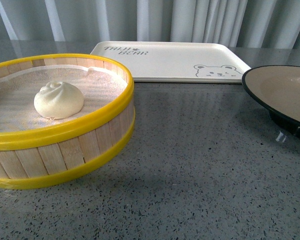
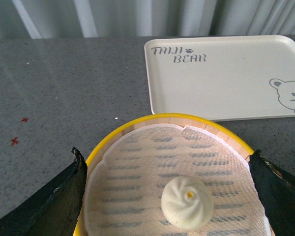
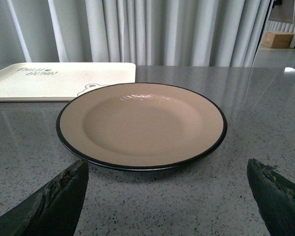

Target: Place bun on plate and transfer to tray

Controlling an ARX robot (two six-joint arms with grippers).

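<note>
End effector point(image 2: 166, 151), left, wide before bun point(image 2: 187, 202).

Likely a lab: speckled grey counter point(image 1: 200, 165) backed by pleated curtains point(image 1: 190, 20)

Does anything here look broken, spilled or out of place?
Nothing spilled or toppled. Small oddities only: the cloth liner in the steamer basket has a little split at its edge toward the tray, and two red marks dot the table.

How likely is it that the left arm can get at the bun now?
Probably yes: the left end effector is open above the steamer basket, where the bun lies uncovered.
</note>
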